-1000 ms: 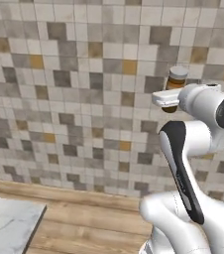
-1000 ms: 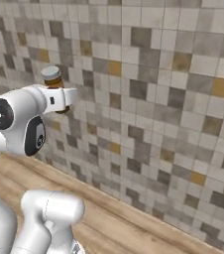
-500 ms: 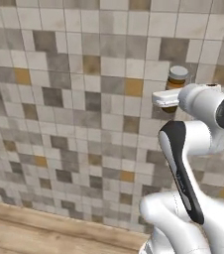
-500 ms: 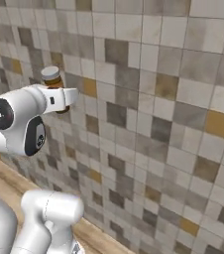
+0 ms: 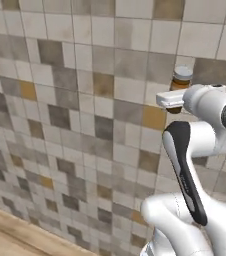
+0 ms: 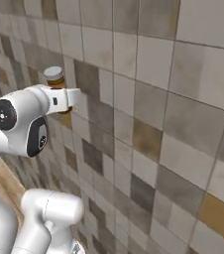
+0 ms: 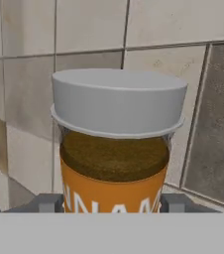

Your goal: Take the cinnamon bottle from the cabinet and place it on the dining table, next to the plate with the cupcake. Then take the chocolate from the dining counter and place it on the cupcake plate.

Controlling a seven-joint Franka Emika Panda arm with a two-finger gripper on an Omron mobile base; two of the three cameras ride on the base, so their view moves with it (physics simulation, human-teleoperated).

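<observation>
the gripper (image 7: pixel 113 203) grasps the cinnamon bottle (image 7: pixel 115 149) upright before a tiled wall (image 5: pixel 75 100); its label is cut off at 6 o'clock, fingers mostly hidden

Glossy white arm (image 5: pixel 195 150) segments, black joint bands, round black end caps.

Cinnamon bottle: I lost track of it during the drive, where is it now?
The cinnamon bottle stands upright in the gripper, held high in front of the tiled wall, at the upper right of the left base view.
</observation>
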